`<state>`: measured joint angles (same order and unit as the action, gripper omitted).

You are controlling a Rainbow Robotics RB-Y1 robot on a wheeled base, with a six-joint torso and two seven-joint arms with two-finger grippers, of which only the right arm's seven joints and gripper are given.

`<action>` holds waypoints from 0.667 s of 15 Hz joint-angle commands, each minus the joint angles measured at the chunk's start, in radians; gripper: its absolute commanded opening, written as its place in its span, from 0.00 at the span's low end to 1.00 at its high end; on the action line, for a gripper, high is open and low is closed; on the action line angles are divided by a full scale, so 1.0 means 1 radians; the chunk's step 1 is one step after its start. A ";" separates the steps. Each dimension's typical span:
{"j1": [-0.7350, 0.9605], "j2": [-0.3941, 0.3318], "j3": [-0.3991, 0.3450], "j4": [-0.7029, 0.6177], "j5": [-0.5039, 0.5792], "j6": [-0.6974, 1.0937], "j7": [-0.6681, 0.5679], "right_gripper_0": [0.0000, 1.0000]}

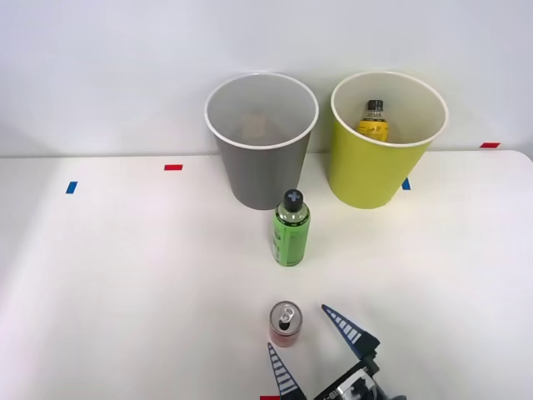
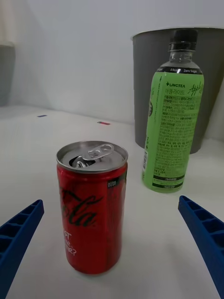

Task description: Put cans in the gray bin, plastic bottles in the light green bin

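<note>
Can [image 1: 286, 323] stands upright just ahead of your right gripper [image 1: 310, 348], slightly to its left, blue fingers [image 2: 203, 236] spread wide and empty; you'd push forward before closing.

Red can [image 1: 286, 323] upright between the spread fingers of the right gripper [image 1: 306, 352], gaps on both sides, green bottle [image 1: 291, 229] standing beyond it, blocking the straight way to the gray bin [image 1: 261, 150], bare table [image 1: 125, 283] on either side

yellow-orange bottle [image 1: 374, 120] lower half hidden inside light green bin [image 1: 366, 175]
</note>
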<state>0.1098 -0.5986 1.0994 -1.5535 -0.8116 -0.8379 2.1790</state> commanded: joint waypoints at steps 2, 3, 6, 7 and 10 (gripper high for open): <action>-0.038 0.016 0.004 0.010 0.000 0.025 -0.008 1.00; -0.039 0.020 0.004 0.009 0.000 0.033 -0.011 1.00; -0.041 0.036 -0.001 0.010 -0.001 0.051 -0.010 1.00; -0.042 0.040 -0.004 0.010 -0.001 0.057 -0.010 1.00; -0.047 0.054 -0.012 0.010 -0.001 0.071 -0.005 1.00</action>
<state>0.0650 -0.5500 1.0910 -1.5435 -0.8129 -0.7731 2.1707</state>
